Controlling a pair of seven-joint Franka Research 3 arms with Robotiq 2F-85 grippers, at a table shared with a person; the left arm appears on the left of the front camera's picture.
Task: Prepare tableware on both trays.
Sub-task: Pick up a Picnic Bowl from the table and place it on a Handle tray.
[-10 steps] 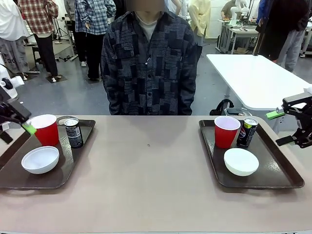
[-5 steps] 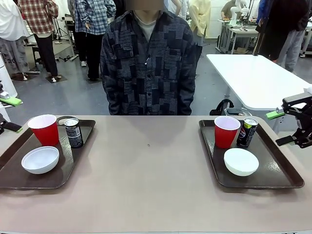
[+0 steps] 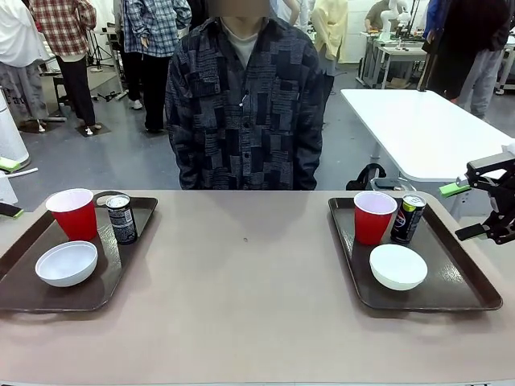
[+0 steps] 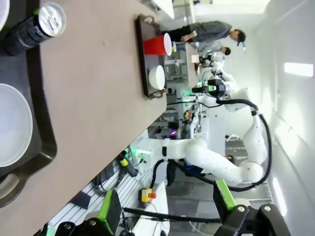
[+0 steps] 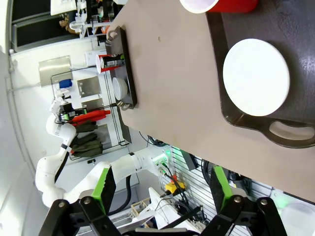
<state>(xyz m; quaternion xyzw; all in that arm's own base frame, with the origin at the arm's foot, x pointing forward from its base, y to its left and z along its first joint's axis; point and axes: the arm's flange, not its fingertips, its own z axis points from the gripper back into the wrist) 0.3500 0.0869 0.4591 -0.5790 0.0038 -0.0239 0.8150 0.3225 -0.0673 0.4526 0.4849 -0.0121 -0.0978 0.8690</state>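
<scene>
Brown trays sit at either end of our beige desk [image 3: 249,314], each carrying a full set. On the left tray [image 3: 16,293] we see a red cup [image 3: 73,214] at the far side, a dark can [image 3: 122,218] just beside it toward the desk's middle, and a white bowl [image 3: 66,263] on the near part. The right tray [image 3: 467,293] carries its own red cup [image 3: 373,216] with a can [image 3: 408,218] touching or nearly touching it on the outer side, and a white bowl [image 3: 397,266] in front of them. All four drink pieces stand upright.

Our left gripper [image 3: 8,187] is at the picture's left edge, off the tray and beyond the desk's end; in its wrist view its fingers [image 4: 109,212] stand wide apart with nothing between them, looking along the desk past the left tray's bowl and can. Our right gripper [image 3: 475,211] hangs beside the right tray's outer rim, above the desk's end, its green-padded fingers [image 5: 103,183] likewise spread and holding nothing, with the right bowl and the tray's cut-out handle [image 5: 294,132] ahead of it.

A person [image 3: 245,100] in a dark patterned shirt stands at the far side, between the two trays.
</scene>
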